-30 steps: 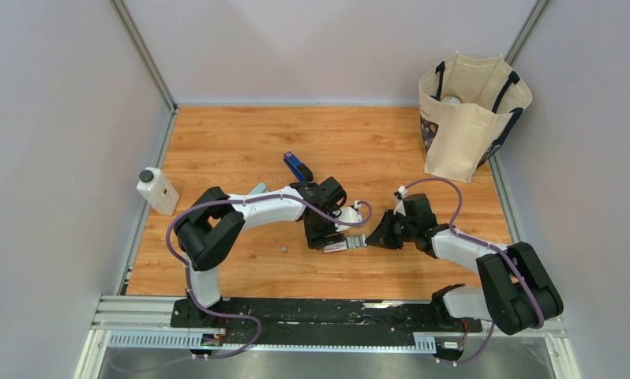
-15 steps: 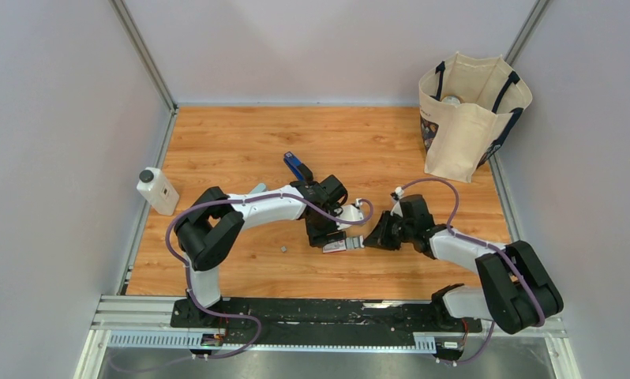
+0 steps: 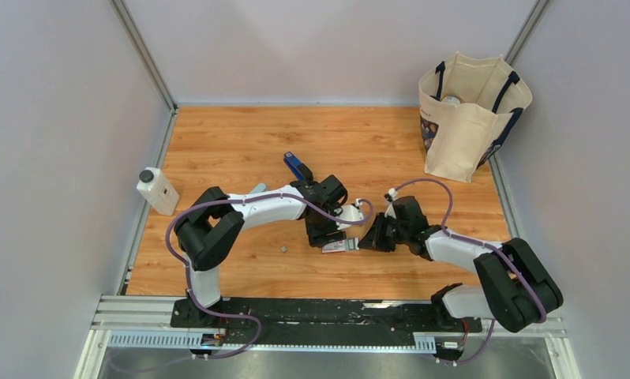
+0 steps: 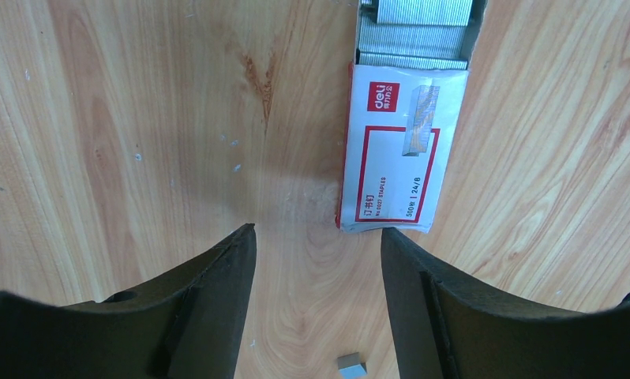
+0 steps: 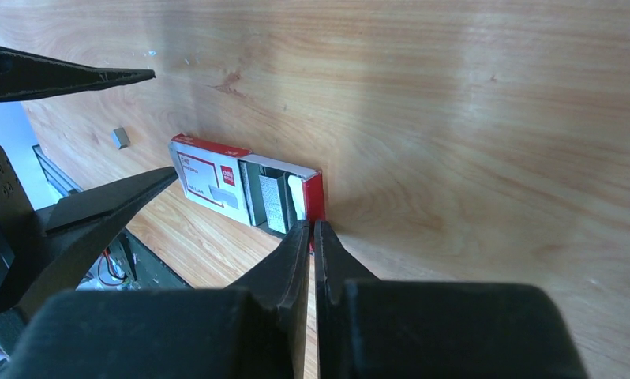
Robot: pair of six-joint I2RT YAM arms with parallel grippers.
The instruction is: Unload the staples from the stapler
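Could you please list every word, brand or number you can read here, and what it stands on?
"deli": red logo on the staple box.
"STAPLES": inside that box's red frame.
"24/8": same frame.
Other small print there: too fine to read.
Print on the tote bag: too small to read.

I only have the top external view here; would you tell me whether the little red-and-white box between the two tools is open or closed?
Observer: It is open. In the right wrist view the red-and-white box has its tray slid out, with silver staple strips showing inside.
Operator: Thank you. Is the right tool gripping that tray?
Observer: No. The right tool is shut with nothing between its fingers, and its tips sit at the tray's red end. I cannot tell whether they actually touch it.
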